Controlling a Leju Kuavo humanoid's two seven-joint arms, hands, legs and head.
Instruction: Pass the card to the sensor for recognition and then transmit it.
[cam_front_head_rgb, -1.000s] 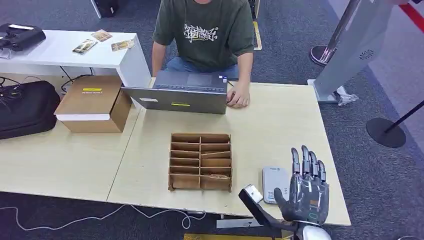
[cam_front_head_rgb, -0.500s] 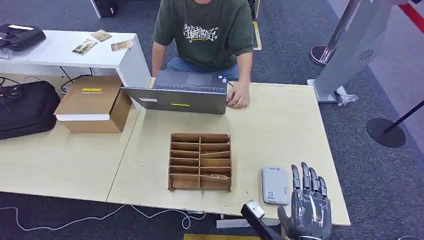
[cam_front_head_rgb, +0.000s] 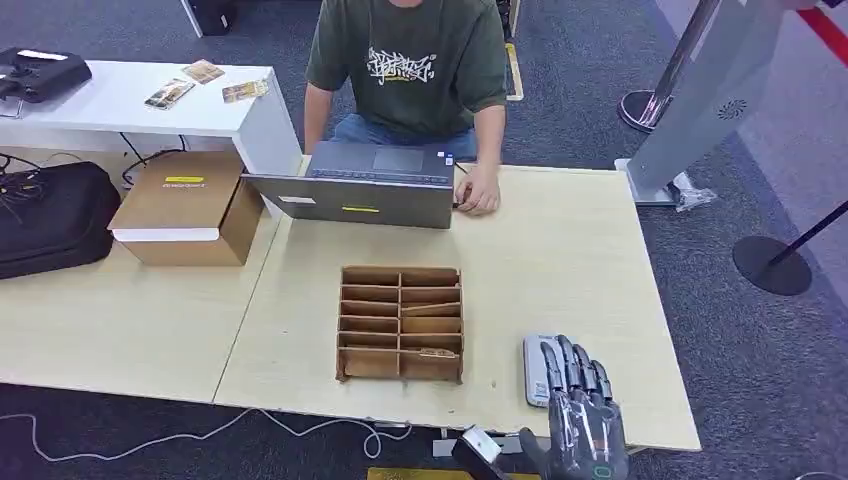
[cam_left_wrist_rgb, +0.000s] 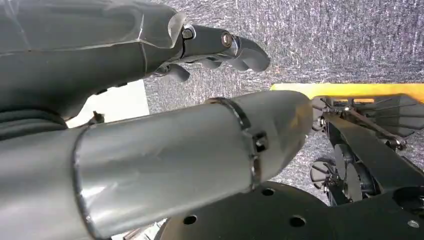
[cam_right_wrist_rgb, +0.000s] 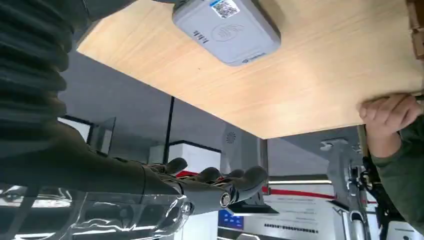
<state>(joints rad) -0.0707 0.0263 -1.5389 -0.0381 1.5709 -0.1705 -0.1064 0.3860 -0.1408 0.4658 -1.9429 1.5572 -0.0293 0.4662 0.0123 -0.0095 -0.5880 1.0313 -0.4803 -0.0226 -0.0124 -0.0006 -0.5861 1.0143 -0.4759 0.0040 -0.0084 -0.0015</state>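
A grey-white card sensor (cam_front_head_rgb: 536, 362) lies flat near the table's front right edge; the right wrist view has it close by (cam_right_wrist_rgb: 226, 27). My right hand (cam_front_head_rgb: 577, 418) is low at the front edge, fingers straight and apart, holding nothing, and it covers the sensor's near right corner. A brown cardboard slot rack (cam_front_head_rgb: 401, 322) stands mid-table, with a small card (cam_front_head_rgb: 437, 352) lying in a lower right slot. My left hand (cam_left_wrist_rgb: 150, 45) hangs over grey carpet, its fingers (cam_left_wrist_rgb: 235, 45) loosely bent around nothing.
A person in a green shirt (cam_front_head_rgb: 410, 60) sits across the table at a laptop (cam_front_head_rgb: 360, 185), one hand (cam_front_head_rgb: 476, 192) resting beside it. A cardboard box (cam_front_head_rgb: 185, 205) and black bag (cam_front_head_rgb: 50, 215) sit at the left. Loose cards (cam_front_head_rgb: 170, 93) lie on a white side table.
My right hand has dropped toward the table's front edge and shifted a little left, now overlapping the sensor's corner. Nothing else has moved.
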